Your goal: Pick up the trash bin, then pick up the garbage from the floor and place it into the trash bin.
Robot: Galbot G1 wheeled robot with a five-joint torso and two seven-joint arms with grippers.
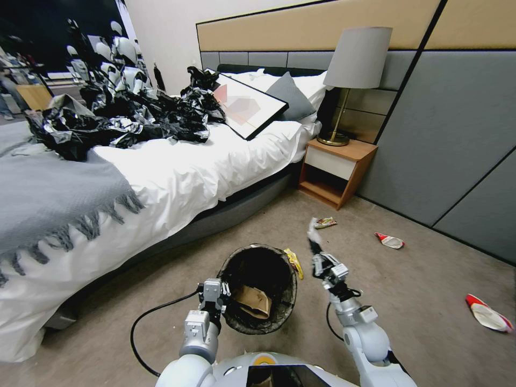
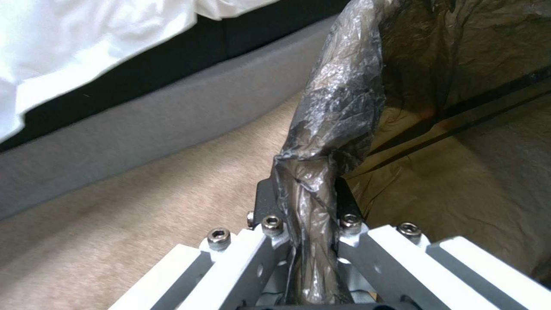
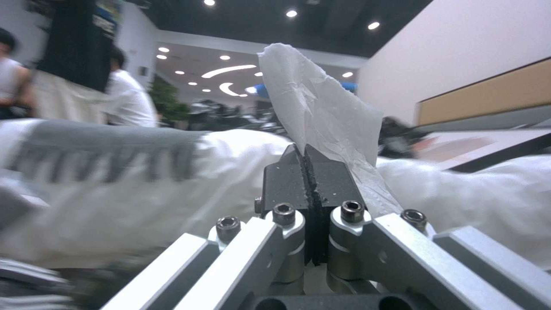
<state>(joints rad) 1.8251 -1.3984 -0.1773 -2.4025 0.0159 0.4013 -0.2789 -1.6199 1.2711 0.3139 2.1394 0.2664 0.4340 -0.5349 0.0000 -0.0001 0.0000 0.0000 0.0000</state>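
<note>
Looking down from the head, we see our left gripper [image 1: 223,294] clamped on the near-left rim of the trash bin [image 1: 259,287], a brown paper bag [image 1: 255,301] inside. Our left wrist shows fingers [image 2: 265,202] pinching its black liner [image 2: 335,112]. Our right wrist shows the right gripper [image 3: 307,172] closed on a white paper scrap [image 3: 321,112].

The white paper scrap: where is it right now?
The white paper scrap is pinched in the right gripper, raised above the carpet just right of the trash bin, which the left gripper holds by its rim.
</note>
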